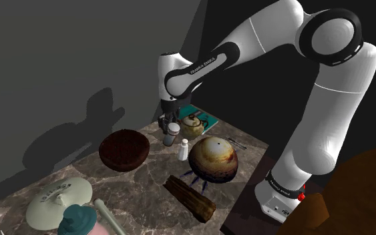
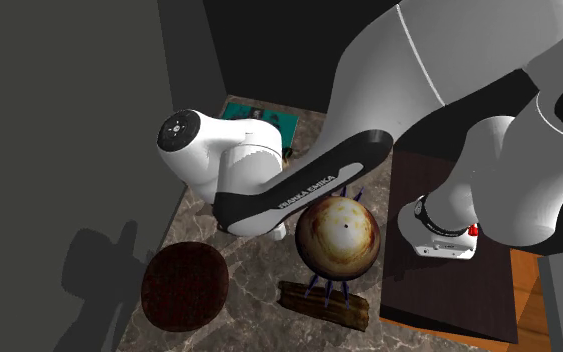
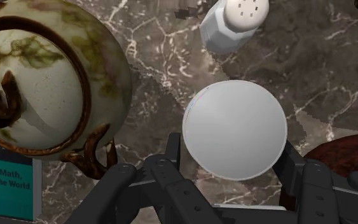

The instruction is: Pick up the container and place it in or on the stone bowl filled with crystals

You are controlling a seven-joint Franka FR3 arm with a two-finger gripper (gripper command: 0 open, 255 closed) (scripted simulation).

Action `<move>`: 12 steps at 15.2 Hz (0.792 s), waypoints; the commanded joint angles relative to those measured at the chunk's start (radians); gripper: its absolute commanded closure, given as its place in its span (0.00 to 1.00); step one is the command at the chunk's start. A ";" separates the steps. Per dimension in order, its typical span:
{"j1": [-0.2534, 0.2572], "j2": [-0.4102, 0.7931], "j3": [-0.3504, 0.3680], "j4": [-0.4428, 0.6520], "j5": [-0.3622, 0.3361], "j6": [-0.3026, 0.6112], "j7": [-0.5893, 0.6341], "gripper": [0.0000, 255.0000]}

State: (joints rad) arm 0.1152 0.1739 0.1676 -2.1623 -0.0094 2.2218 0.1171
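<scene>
Nothing is placed yet. Your gripper [image 3: 233,147] hangs over the container [image 3: 234,130] with its fingers spread either side, not clamped. The container has a plain white, round flat top and stands just beside the teapot [image 3: 41,76]. The grasp, the lift and the carry to the stone bowl [image 1: 213,159], near the teapot, remain.

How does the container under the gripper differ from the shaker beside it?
The container has a plain smooth top; the shaker has a holed cap. The container looks wider than the shaker. The container sits between the gripper's fingers, the shaker beyond them. Both tops are pale.
</scene>
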 commanded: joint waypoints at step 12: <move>-0.004 -0.098 0.002 0.066 0.019 -0.164 -0.012 1.00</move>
State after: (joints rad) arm 0.1107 0.0804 0.1696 -2.1030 0.0088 2.0701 0.1049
